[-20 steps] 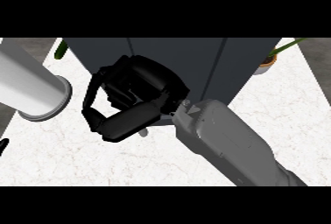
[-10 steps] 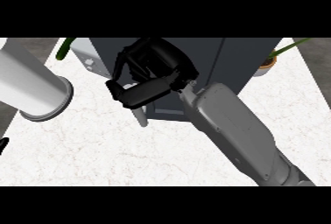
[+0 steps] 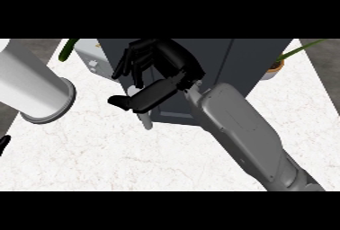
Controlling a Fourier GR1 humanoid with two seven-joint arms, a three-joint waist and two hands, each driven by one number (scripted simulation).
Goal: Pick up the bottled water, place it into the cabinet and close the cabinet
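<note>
Cabinet [image 3: 262, 63] dark grey, plain, flat-sided.

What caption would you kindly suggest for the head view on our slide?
Right robot hand, fingers spread, at the dark cabinet on the white counter, plant beside it.

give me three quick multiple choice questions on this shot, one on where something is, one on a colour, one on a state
1. Where does the potted plant stand relative to the cabinet? A left B right C on top
2. The cabinet's colour? A white B dark grey C red
3. The right hand is? A open against the cabinet B fisted on the counter C curled round the pot

Answers: 1 B, its pot peeks out past the cabinet's right side; 2 B, its panels are dark grey; 3 A, its fingers spread over the cabinet's front.
</note>
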